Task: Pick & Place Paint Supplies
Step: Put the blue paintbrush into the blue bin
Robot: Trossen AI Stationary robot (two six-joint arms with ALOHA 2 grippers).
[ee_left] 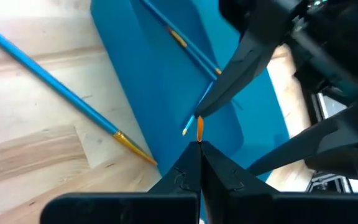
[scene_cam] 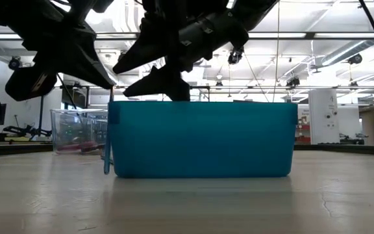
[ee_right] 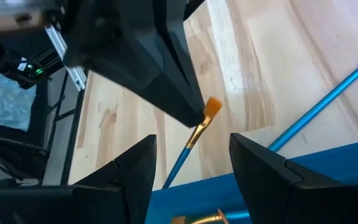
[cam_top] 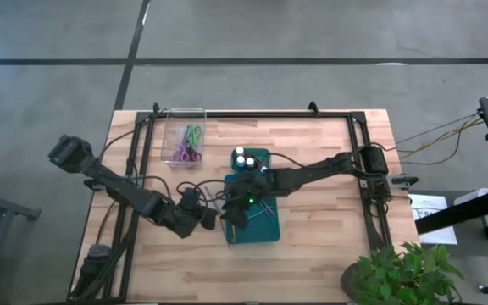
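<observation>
A thin blue brush (ee_right: 190, 144) with orange bristles (ee_right: 212, 107) hangs slanted over the left side of the teal tray (cam_top: 265, 227), and my left gripper (ee_left: 199, 148) is shut on it. My right gripper (ee_right: 192, 138) is open, one finger on each side of the brush's handle; whether a finger touches it I cannot tell. A second blue brush (ee_left: 61, 87) lies on the wood, its gold ferrule end (ee_left: 129, 142) by the tray's side. A third brush (ee_left: 179, 37) lies in the tray. White-capped bottles (cam_top: 244, 158) stand at the tray's far end. My left gripper pinches the brush between its two fingertips (ee_right: 188, 109) at the gold ferrule (ee_right: 199, 132), just below the bristles. The fingers come slanting down from the table's left. The brush tilts with bristles up and handle running down; its lower end is close to the table at the tray's left end.
A clear plastic box (cam_top: 185, 127) with green and purple scissors (cam_top: 191, 144) stands at the far left of the table. A potted plant (cam_top: 401, 271) is at the near right corner. Bare wood lies right of the tray.
</observation>
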